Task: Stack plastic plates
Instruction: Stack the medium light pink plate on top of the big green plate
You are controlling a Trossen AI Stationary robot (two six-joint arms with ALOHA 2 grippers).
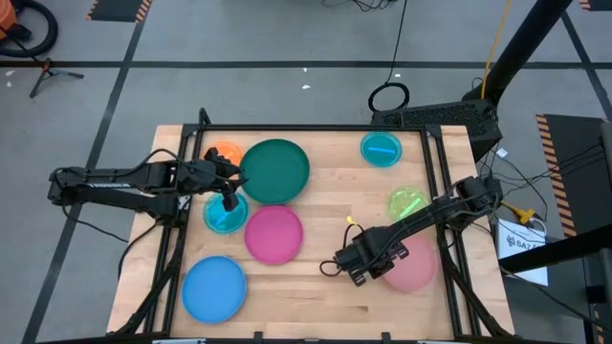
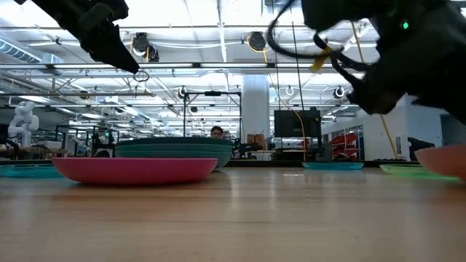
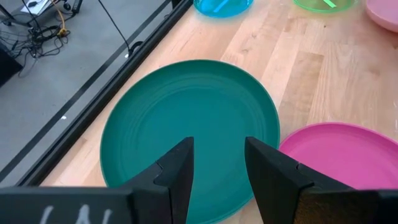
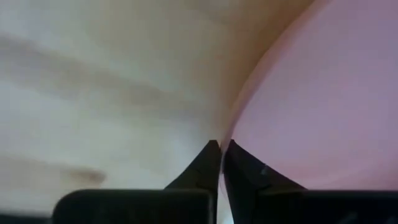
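Round plastic plates lie flat and apart on the wooden table: a large teal one [image 1: 275,170], an orange one [image 1: 225,153], a cyan one [image 1: 226,218], a magenta one [image 1: 274,234], a blue one [image 1: 213,289], a second cyan one [image 1: 381,149], a lime one [image 1: 407,204] and a pink one [image 1: 418,268]. My right gripper [image 4: 221,146] is shut on the pink plate's left rim. My left gripper [image 3: 217,155] hangs open above the near cyan plate, beside the teal plate [image 3: 193,124], with nothing between its fingers. My right gripper pinches the pink plate's rim [image 4: 231,132] at the plate's left side, one finger on the outer side over the wood and one on the inner side. The fingers point steeply down from above. In the low view the plate [image 2: 444,161] seems to rest on the table.
Bare wood lies in the table's middle and along its near edge [image 1: 316,306]. A black frame rail [image 1: 316,127] runs along the far edge and down both sides. The left arm [image 1: 124,180] reaches in from the left, and the right arm [image 1: 440,208] passes over the lime plate.
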